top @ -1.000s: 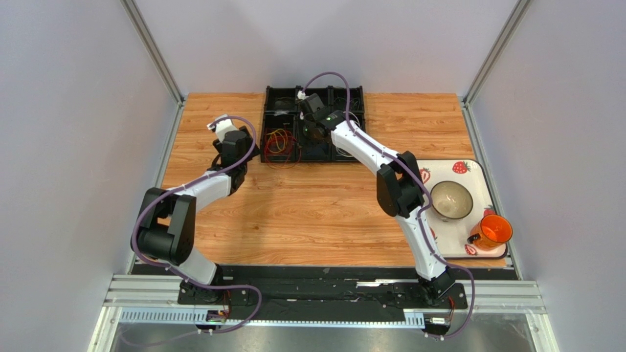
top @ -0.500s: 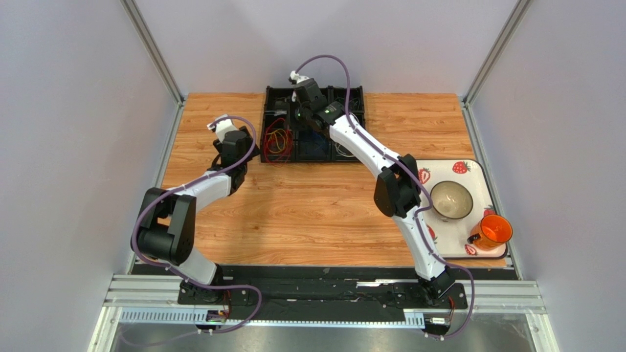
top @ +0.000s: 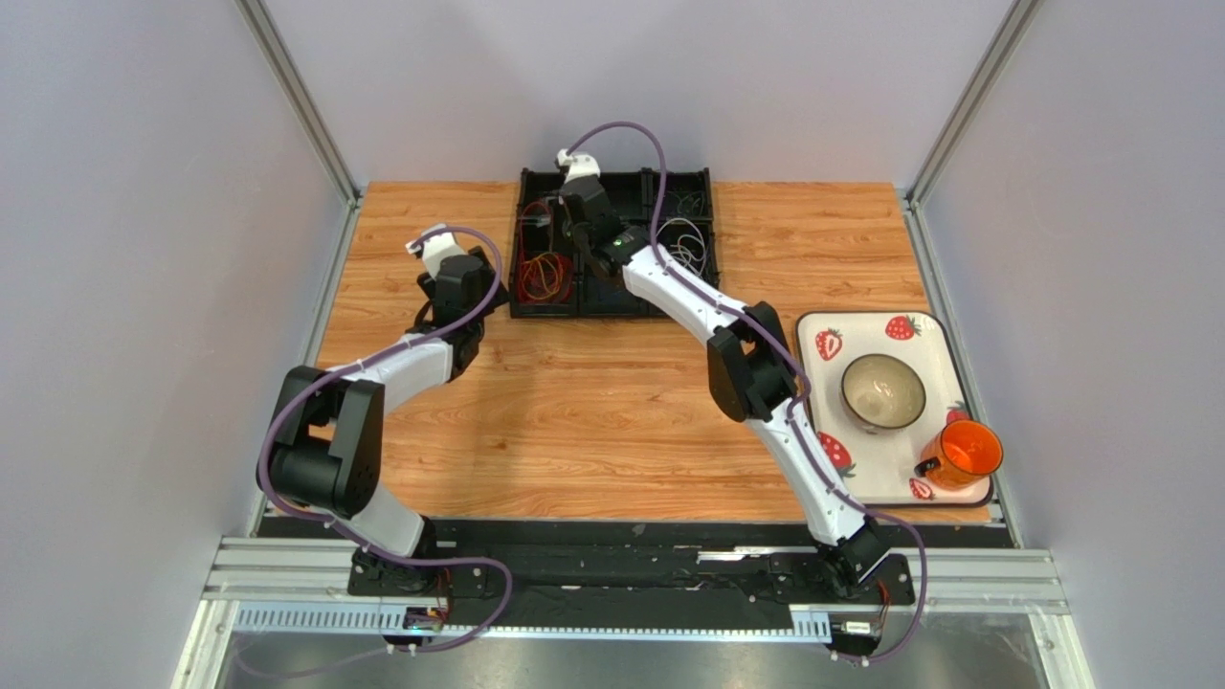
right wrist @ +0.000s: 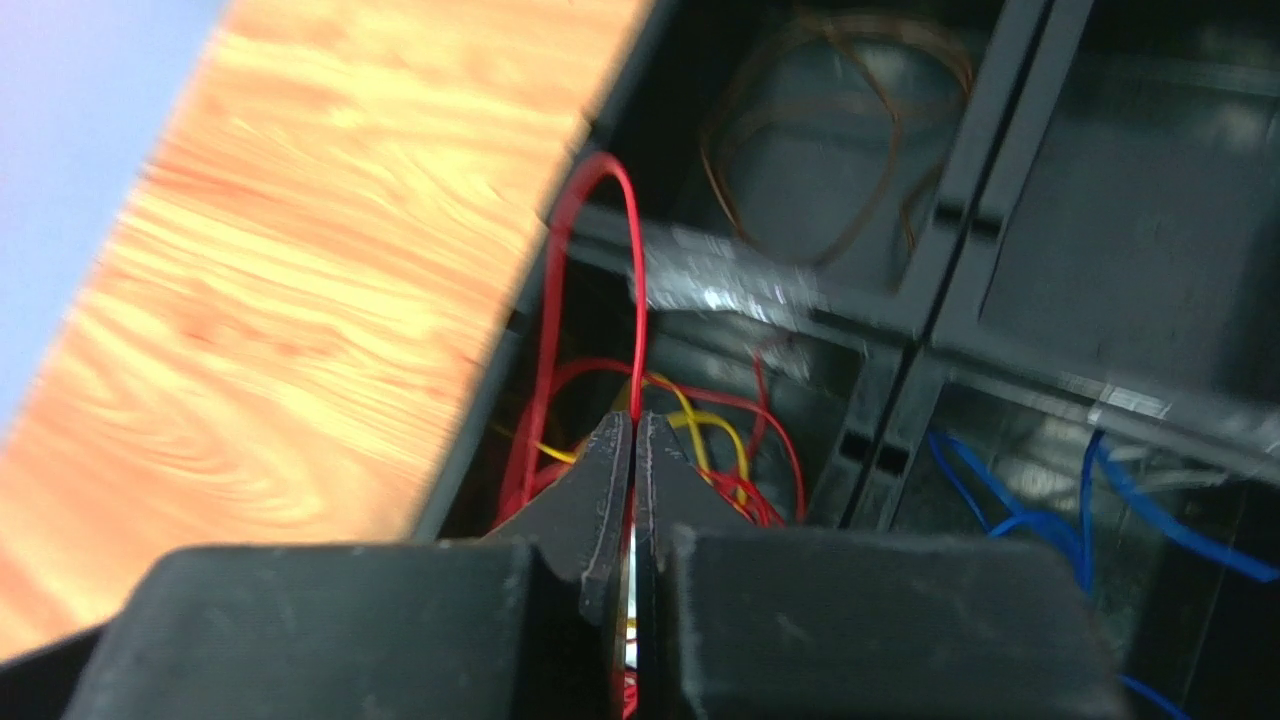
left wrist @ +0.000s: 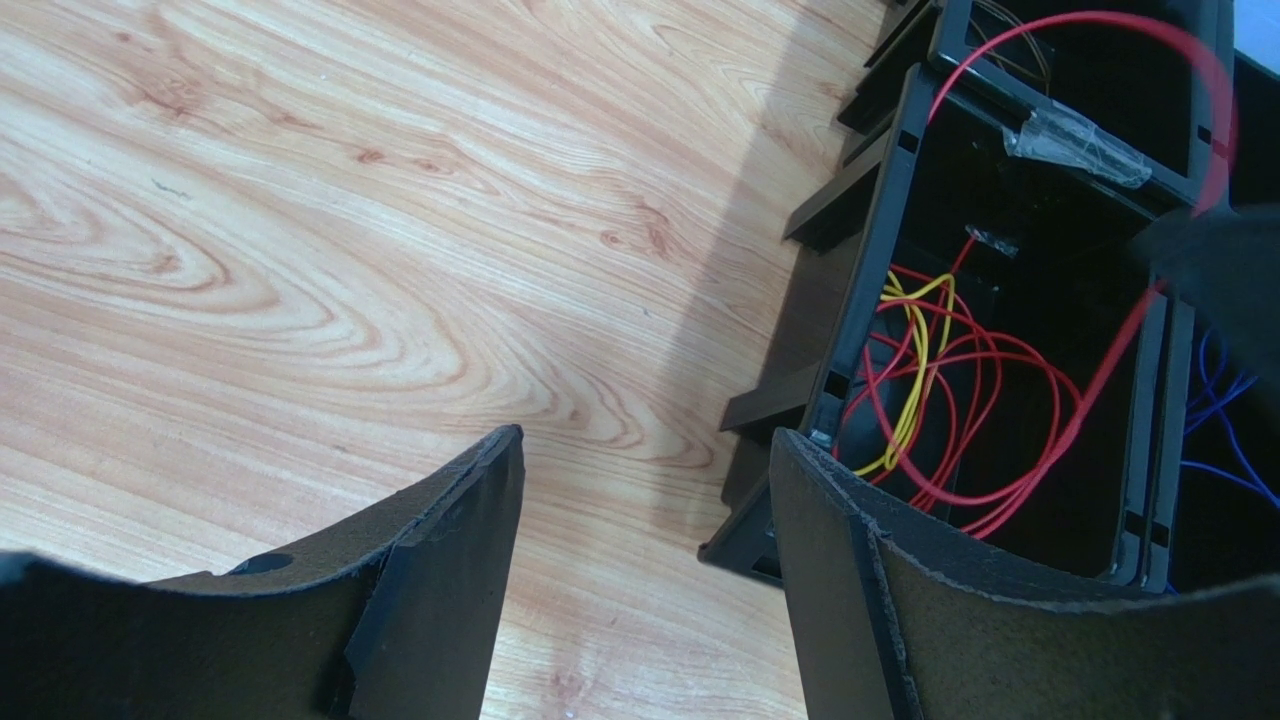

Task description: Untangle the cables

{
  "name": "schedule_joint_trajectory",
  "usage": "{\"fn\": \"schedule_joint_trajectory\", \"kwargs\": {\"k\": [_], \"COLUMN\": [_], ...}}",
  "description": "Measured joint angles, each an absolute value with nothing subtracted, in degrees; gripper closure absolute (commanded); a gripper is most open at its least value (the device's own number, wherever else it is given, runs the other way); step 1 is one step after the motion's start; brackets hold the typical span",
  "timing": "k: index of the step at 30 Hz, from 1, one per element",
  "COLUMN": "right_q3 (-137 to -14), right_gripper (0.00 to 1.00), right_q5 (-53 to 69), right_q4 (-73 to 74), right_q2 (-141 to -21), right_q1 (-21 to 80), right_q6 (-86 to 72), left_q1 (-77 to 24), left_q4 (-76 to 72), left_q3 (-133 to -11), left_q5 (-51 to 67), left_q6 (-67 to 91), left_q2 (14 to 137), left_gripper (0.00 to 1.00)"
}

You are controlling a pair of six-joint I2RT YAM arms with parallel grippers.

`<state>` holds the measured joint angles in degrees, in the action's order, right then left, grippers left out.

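1. Left gripper (left wrist: 643, 450): the jaws are spread with nothing between them. It is hung over the bare table (top: 575, 416), just beside the left wall of the black compartment tray (left wrist: 884, 210). It is judged to be parked there so the tray can be steadied, or a second strand taken, once one is drawn free.
2. Near-left compartment: the red cable (right wrist: 642, 300) and yellow cable (left wrist: 912, 375) are found looped through each other. This is taken to be the tangle in hand.
3. Right gripper (right wrist: 631, 428): the pads are clenched on the red cable, and a tall loop of it is held arched above the compartment wall. The strand is probably gripped high so it can be drawn clear of the yellow one rather than dragged through it.
4. Next compartment to the right: the blue cables (right wrist: 1037, 522) are seen lying loose, apart from the red. White cables (top: 690, 237) are noted in a right-hand compartment.
5. Far right: a strawberry-print tray (top: 863, 333) with a bowl (top: 882, 391) and an orange cup (top: 971, 452) is set well apart. It is not judged part of the job.
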<state>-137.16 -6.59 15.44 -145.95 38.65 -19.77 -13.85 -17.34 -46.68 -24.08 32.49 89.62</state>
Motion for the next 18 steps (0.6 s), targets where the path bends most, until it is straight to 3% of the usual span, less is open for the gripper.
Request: {"fn": "schedule_joint_trajectory", "kwargs": {"k": [12,15,16,18], "right_q3": [-128.6,-128.3,-128.3,-128.3], "right_gripper": [1.0,0.84,0.72,0.64], "right_q5": [-8.9,-8.9,-8.9,-8.8], "right_q4": [14.4,16.0,16.7,17.8], "right_q2": [-145.4,-144.6,-144.3,-143.9], "right_q1": [39.7,39.7,39.7,39.7], "right_q6": [-18.1,-18.0,-18.0,-18.0], "left_q1": [-13.8,-13.8,-13.8,-13.8], "left_q4": [-17.0,-17.0,-16.9,-16.9], "left_q3": [-47.6,-47.6,-47.6,-47.6], "left_q5": [-24.1,-24.1,-24.1,-24.1], "left_q6": [32.5,32.5,32.5,32.5], "left_q2": [89.8,89.8,89.8,89.8], "left_gripper": [0.31,0.3,0.3,0.3]}}
